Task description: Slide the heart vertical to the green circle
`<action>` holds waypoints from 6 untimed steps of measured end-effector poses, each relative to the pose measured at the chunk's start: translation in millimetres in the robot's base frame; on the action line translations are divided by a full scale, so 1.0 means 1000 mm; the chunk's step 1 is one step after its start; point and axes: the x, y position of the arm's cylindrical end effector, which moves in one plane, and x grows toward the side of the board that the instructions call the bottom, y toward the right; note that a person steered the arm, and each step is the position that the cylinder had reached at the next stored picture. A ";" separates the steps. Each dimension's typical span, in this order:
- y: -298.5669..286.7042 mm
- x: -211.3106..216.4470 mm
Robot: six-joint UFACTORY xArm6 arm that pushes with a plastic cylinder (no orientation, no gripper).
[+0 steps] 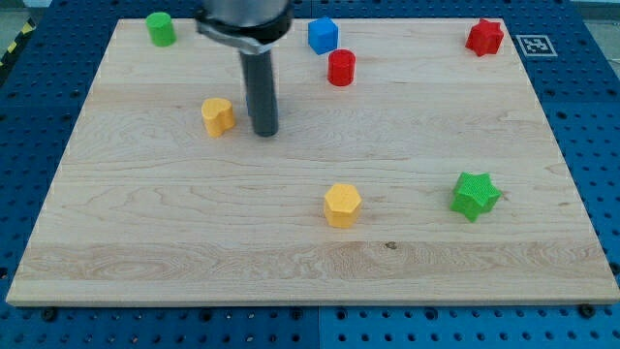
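The yellow heart (218, 115) sits in the table's (174, 252) upper-left part, below and to the view's right of the green circle (161, 28), which stands near the top-left corner. As I judge it, the job is partly done at best: the heart is not yet in line under the circle and needs a short nudge toward the left edge. My tip (264, 132) rests just beside the heart on its right, apart from it. There is no hand to open or close, only the bare rod.
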 end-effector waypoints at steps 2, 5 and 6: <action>-0.077 -0.018; -0.128 -0.016; -0.139 -0.016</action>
